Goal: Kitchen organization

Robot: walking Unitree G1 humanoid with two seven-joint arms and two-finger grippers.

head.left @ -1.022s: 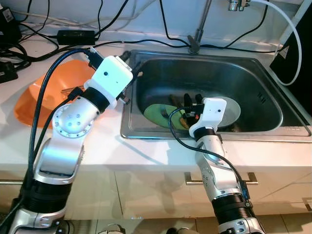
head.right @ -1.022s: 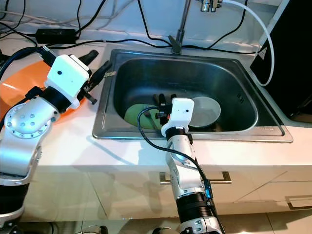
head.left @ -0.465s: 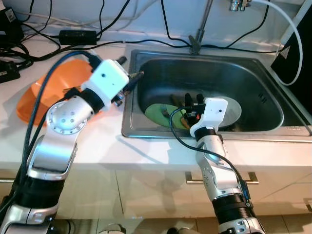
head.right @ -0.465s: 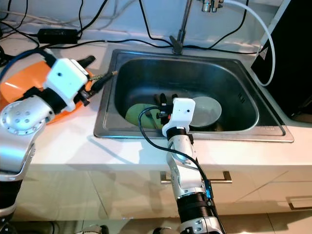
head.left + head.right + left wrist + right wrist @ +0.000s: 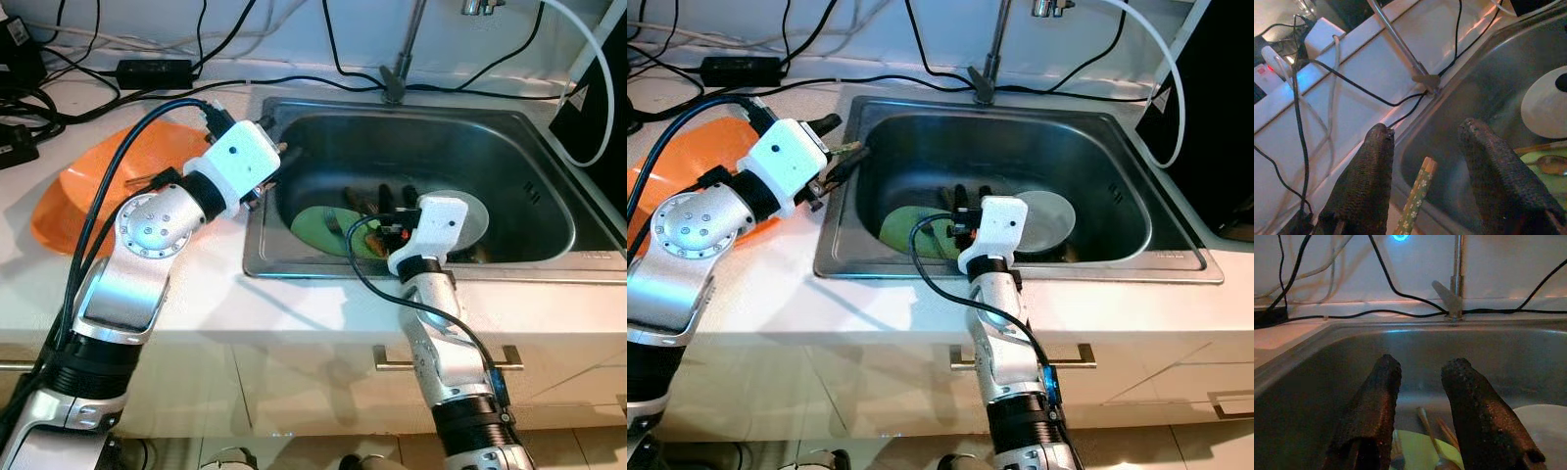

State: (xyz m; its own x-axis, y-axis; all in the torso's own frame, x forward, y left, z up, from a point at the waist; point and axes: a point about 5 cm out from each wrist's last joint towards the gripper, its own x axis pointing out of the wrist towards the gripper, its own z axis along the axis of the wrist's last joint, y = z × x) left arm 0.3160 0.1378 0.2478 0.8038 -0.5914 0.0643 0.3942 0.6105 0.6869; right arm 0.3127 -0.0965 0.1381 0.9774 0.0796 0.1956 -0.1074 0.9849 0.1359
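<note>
My left gripper hovers over the left rim of the steel sink, next to an orange bowl on the counter. Its fingers are apart; a green patterned chopstick lies between them, close to one finger. Down in the basin, my right gripper hangs just above a green plate, open with nothing between its fingers. A white plate lies beside the green one. Chopsticks and a spoon rest on the green plate.
The faucet rises at the sink's back edge. Black cables and a power adapter run across the counter behind the sink and bowl. A dark appliance stands at the far right. White cabinet fronts lie below the counter.
My left arm stayed by the sink's left rim, shifting only slightly, the chopstick travelling with it. The right gripper has hardly moved.
</note>
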